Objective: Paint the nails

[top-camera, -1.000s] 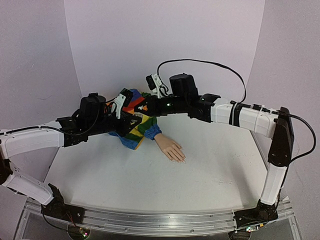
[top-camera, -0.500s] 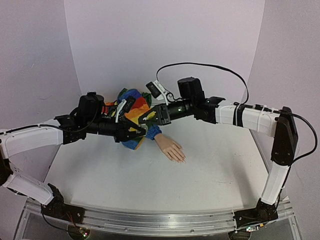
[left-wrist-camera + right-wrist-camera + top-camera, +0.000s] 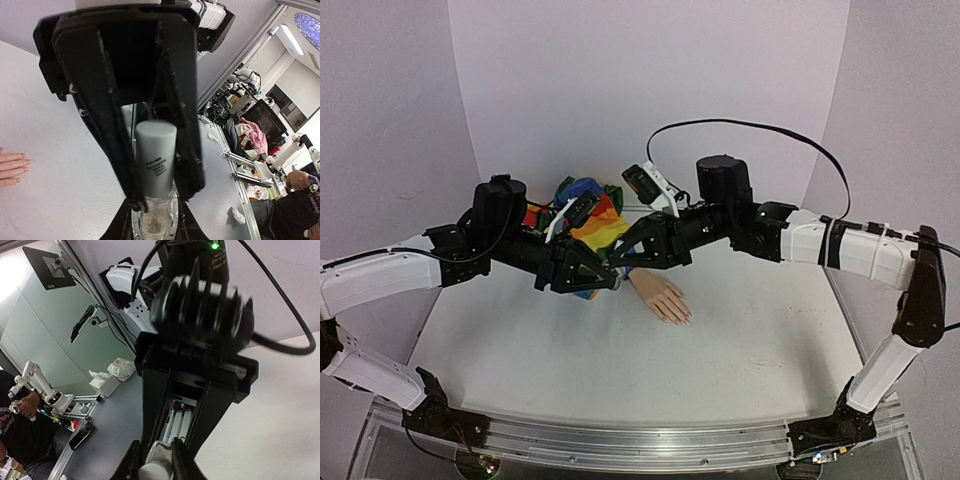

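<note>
Top external: hand (image 3: 660, 298) (nails (image 3: 682, 319) perhaps bare) lies well inside table (image 3: 770, 350) edges.

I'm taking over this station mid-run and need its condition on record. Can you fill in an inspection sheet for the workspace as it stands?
Surface: white table; no paint marks visible.
Job's things: mannequin hand lies palm down mid-table, with its rainbow sleeve behind it. The nails look pale, but are too small to judge for paint.
Clutter: nothing seen.
Grippers: left gripper is shut on a clear bottle, held in the air near the cuff. The right gripper meets it from the opposite side, fingers closed on the white cap.
Cables: black cable arcs above the right arm, off the table.
Surroundings: pale backdrop. The wrist views show a lab with other rigs and a person.
</note>
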